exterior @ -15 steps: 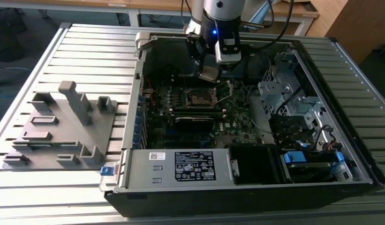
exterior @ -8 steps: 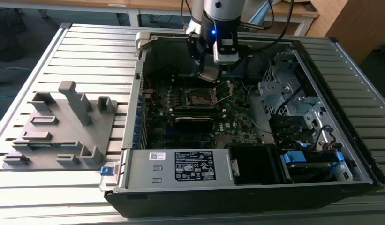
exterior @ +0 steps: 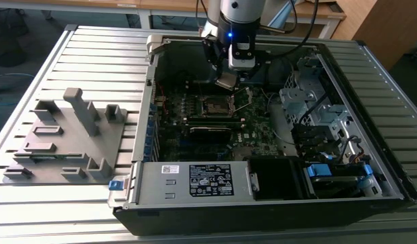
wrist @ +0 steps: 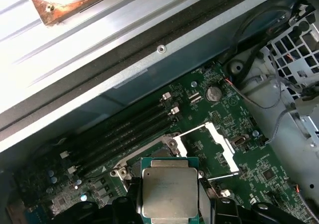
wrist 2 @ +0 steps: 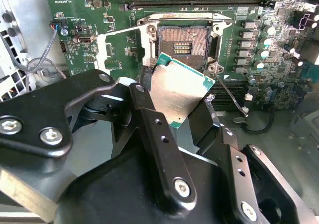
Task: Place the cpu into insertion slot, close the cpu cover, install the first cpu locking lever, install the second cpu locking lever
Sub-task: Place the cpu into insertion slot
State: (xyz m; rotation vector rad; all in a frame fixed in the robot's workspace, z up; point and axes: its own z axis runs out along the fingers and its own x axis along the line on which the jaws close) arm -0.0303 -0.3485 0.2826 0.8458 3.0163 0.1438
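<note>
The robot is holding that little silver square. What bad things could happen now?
The hand grips the small flat silver-grey square chip by its edges above the square black socket with a silvery rim. It might slip and drop onto the green circuit board. It looks askew to the socket, so it could land crooked and scrape the gold contacts. The thin silver metal frame cover is open nearby; drifting sideways could bump it.

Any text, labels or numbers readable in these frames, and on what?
Nothing can be read.
Black-and-white sticker on the grey metal power supply box: print too small.
Small white sticker beside it: too small.
Small square silver-grey cpu gripped by the hand: faint etching, blurred.
Green motherboard: white markings too small.
</note>
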